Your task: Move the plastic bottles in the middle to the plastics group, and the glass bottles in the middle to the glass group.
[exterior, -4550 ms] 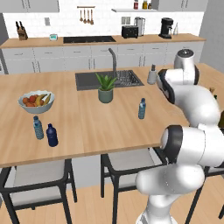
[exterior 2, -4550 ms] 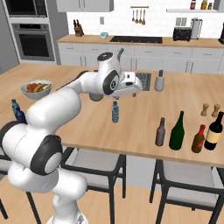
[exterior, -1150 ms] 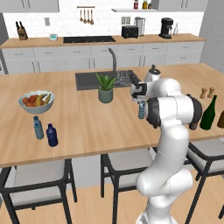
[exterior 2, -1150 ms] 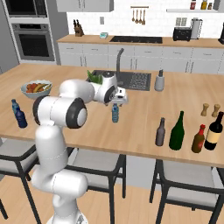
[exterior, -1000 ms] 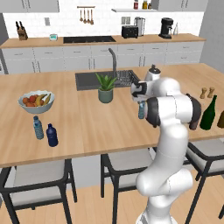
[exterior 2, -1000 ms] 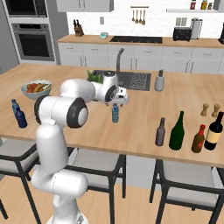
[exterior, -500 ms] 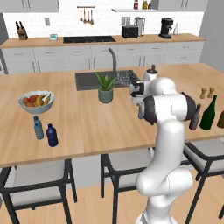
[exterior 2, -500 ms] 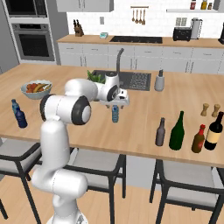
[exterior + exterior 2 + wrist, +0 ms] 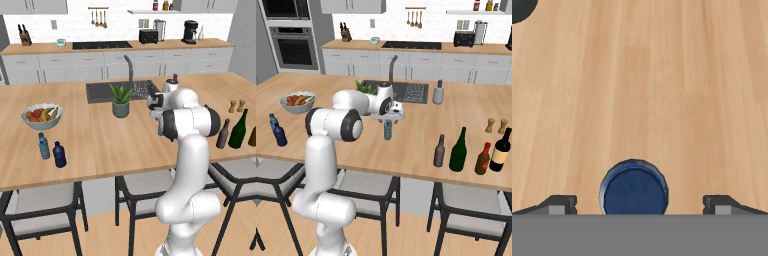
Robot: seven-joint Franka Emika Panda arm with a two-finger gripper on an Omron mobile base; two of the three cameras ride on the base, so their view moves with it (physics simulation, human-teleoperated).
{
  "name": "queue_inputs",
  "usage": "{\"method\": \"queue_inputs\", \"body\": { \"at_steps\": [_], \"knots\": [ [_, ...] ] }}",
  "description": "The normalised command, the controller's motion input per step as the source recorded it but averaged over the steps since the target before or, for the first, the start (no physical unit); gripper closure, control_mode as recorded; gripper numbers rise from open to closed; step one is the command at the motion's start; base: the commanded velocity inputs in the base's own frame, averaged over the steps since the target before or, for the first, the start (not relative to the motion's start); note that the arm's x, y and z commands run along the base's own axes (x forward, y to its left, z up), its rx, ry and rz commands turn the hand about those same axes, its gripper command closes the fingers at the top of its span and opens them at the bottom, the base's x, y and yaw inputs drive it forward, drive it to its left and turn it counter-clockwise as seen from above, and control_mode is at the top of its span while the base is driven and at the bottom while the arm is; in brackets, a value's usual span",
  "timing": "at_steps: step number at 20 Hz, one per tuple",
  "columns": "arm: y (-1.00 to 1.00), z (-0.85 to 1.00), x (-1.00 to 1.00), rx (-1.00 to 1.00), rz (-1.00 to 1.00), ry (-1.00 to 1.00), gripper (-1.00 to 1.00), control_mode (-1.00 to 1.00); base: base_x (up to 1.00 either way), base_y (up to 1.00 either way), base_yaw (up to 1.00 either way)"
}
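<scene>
The small pale-blue water bottle [image 9: 387,131] stands mid-counter, directly under my gripper [image 9: 389,119]. In the hand view its blue cap [image 9: 633,190] sits between my open gripper [image 9: 640,205], one fingertip [image 9: 559,204] on each side and clear of it. In the left base view my arm hides this bottle. The plastics group, a pale-blue bottle [image 9: 44,146] and a navy one [image 9: 59,154], stands at the left near the front edge. The tall green wine bottle [image 9: 458,150] and the slim dark brown bottle [image 9: 439,151] stand to the right. Beyond them is an amber-brown bottle [image 9: 483,158].
A fruit bowl [image 9: 41,115] sits behind the plastics group. A potted plant [image 9: 120,100] stands in front of the sink [image 9: 117,90]. Wooden salt and pepper shakers [image 9: 496,125] and a dark labelled bottle [image 9: 500,150] are at the right end. Stools stand below the counter's front edge.
The arm has swung in from the right over the pale-blue bottle, and in the last second the hand has sunk slightly toward its cap. The bottles have not moved.
</scene>
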Motion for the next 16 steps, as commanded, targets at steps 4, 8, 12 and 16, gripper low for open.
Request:
{"method": "queue_inputs", "body": {
  "at_steps": [4, 8, 12, 16],
  "knots": [
    [0.0, -0.1, 0.0, 0.03, 0.0, 0.0, -1.0, -1.0, 0.0, 0.0, 0.0],
    [0.0, 0.0, -0.03, 0.04, 0.0, 0.0, -1.0, -1.0, 0.0, 0.0, 0.0],
    [0.0, -0.09, -0.03, 0.03, 0.0, -0.01, -1.0, -1.0, 0.0, 0.0, 0.0],
    [0.0, -0.18, -0.01, 0.0, 0.0, -0.11, -1.0, -1.0, 0.0, 0.0, 0.0]
  ]
}}
